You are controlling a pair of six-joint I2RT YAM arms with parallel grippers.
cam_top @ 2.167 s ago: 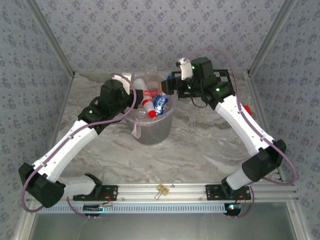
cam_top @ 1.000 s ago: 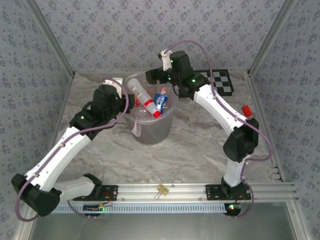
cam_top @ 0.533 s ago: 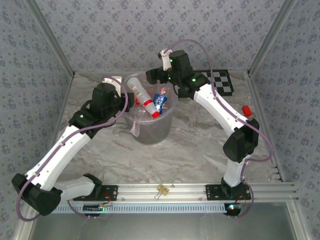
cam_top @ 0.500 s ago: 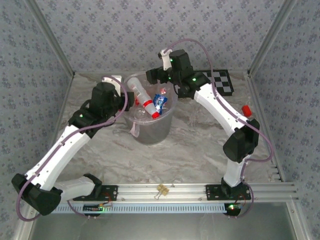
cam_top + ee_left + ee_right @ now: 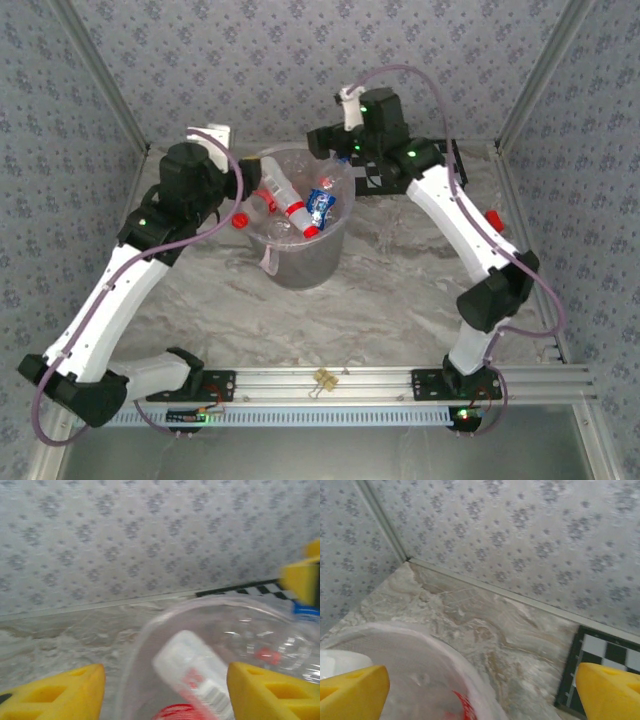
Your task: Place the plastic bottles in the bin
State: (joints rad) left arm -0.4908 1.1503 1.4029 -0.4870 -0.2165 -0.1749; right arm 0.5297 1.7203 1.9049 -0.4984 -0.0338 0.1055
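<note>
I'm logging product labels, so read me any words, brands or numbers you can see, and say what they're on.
No text can be read.
Red-labelled bottle in the bin: label print and barcode-like lines too blurred to read.
Blue-labelled bottle: label too small to read.
Checkerboard: squares, no text visible.

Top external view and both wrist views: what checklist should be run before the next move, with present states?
1. Left end effector open and empty: ok.
2. Right end effector open and empty: ok.
3. Bin upright: ok.
4. Plastic bottles lying inside bin: ok.
5. Red-capped bottle at bin's left rim fully inside: cannot tell.
6. Small red item beside right arm a bottle: cannot tell.
</note>
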